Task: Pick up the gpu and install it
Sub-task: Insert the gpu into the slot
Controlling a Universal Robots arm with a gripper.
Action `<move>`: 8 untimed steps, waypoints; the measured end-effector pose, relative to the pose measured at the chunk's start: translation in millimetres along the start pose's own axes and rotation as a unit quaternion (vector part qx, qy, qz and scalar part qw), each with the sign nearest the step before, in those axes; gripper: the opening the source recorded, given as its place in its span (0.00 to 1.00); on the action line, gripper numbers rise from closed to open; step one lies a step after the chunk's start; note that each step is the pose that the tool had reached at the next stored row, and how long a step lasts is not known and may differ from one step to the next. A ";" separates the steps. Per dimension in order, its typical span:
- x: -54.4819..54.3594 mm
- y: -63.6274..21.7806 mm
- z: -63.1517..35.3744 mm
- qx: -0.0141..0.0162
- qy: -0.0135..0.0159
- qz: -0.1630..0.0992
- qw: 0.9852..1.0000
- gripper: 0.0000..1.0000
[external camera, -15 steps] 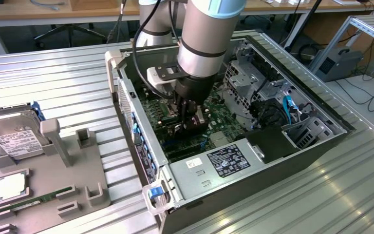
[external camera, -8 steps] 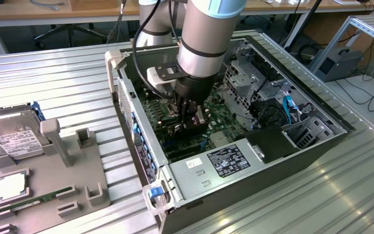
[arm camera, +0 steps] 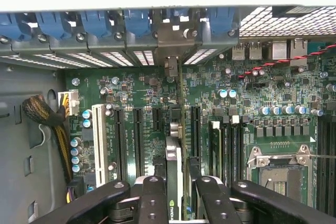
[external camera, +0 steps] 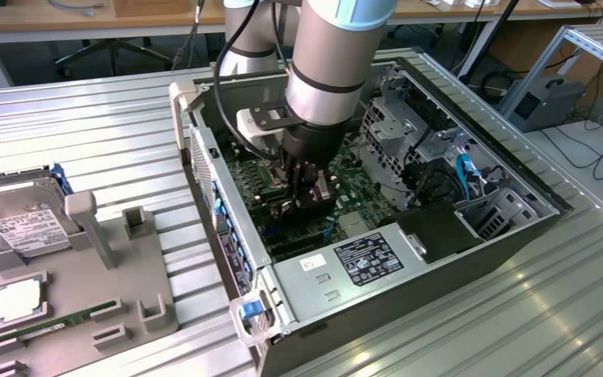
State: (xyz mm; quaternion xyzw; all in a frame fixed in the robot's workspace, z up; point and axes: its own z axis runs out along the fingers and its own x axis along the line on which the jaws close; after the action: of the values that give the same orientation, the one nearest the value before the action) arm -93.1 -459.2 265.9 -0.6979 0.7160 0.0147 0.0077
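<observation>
The gpu [arm camera: 175,157] is seen edge-on in the wrist view, a thin card standing upright over the green motherboard [arm camera: 247,90], between two long black expansion slots [arm camera: 137,137]. Its silver bracket [arm camera: 169,45] reaches the case's rear slot openings, among the blue clips. My gripper [arm camera: 177,184] is shut on the gpu, one black finger [arm camera: 152,199] on each side of the card. In the exterior view the gripper [external camera: 307,206] is deep inside the open computer case [external camera: 210,169], holding the gpu [external camera: 322,191] just above the board. I cannot tell whether the card's edge sits in a slot.
A grey fixture [external camera: 123,290] at the exterior view's left holds a silver hard drive [external camera: 24,224] and a green RAM stick [external camera: 56,322]. Inside the case are the power supply [external camera: 370,259], drive cages [external camera: 407,133] and cables [external camera: 467,177]. The empty CPU socket [arm camera: 281,174] lies beside the slots.
</observation>
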 end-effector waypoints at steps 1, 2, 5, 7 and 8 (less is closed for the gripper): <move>0.0 0.0 0.0 0.000 0.000 0.000 1.000 0.26; 0.0 0.0 0.0 0.000 0.000 0.000 1.000 0.26; 0.0 0.3 0.1 0.000 0.000 0.000 1.000 0.26; 0.0 0.3 0.1 0.000 0.000 0.000 1.000 0.26; 0.0 0.5 0.1 0.000 0.000 0.000 1.000 0.26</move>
State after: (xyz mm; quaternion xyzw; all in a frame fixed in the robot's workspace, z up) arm -93.6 -459.1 265.8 -0.6979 0.7160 0.0148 0.0077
